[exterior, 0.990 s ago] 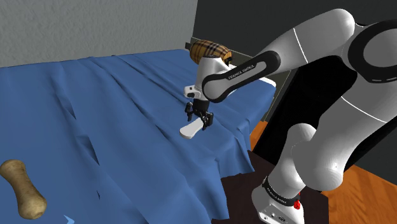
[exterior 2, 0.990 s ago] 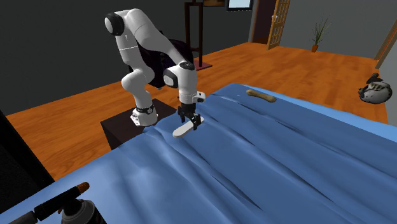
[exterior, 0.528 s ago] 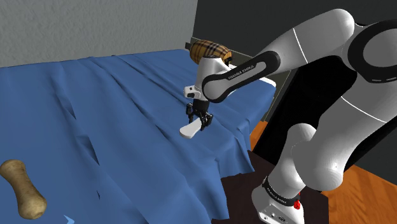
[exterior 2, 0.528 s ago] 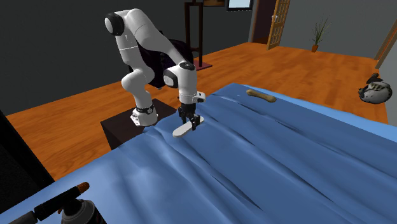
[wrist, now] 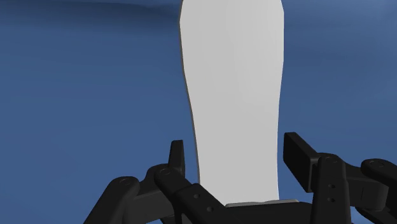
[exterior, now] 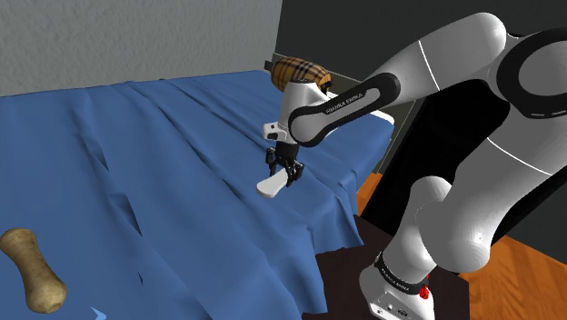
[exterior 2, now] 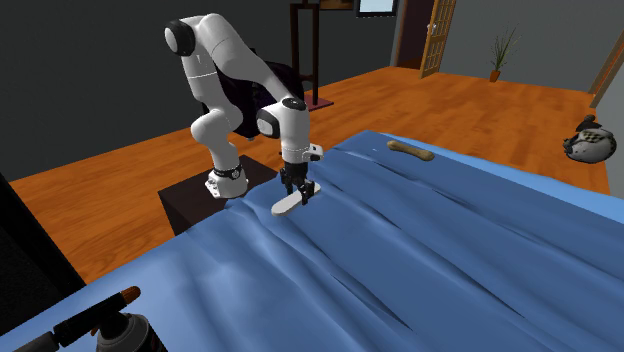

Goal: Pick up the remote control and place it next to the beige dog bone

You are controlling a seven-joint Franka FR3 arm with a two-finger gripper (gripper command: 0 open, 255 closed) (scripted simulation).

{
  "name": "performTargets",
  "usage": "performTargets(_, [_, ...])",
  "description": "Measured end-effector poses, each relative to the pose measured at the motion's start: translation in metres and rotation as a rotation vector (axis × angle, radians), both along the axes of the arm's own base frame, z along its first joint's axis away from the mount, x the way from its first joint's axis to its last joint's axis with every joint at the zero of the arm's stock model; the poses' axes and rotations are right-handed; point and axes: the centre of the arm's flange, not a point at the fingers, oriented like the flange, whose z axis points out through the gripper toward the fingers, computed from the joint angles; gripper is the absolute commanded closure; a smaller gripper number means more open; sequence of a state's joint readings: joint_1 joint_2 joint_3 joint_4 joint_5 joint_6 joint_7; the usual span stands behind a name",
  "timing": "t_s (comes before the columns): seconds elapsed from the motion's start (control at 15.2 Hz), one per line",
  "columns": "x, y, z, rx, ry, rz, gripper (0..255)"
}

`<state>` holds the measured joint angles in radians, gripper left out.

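- We're down low with the gripper (exterior: 289,172) at the blue bed cover (exterior: 164,164), close to the cover's edge by the dark stand (exterior 2: 190,208)
- In the wrist view the black fingers (wrist: 299,159) are open around the narrow end of the remote control (wrist: 232,76), one off each long edge
- The remote control is drawn plain white, and in the shoulder view its wide end sticks out toward 7 o'clock from the gripper, low against the cover
- The beige dog bone (exterior: 34,270) lies on the same cover, well apart from the remote, at about 8 o'clock from it in the shoulder view
- In the second exterior view the bone sits at about 2 o'clock from the remote
- A tan plaid thing (exterior: 300,69) rests at 12 o'clock, behind the white arm (exterior: 436,100)
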<state>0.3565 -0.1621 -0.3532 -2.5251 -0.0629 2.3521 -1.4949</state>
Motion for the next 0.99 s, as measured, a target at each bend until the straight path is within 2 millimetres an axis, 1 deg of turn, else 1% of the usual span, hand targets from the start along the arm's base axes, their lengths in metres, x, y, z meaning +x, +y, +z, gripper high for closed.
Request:
performTargets(0.26, [0.001, 0.000, 0.015, 0.000, 0.000, 0.000, 255])
performTargets(0.99, [0.000, 0.000, 0.073, 0.000, -0.001, 0.000, 255])
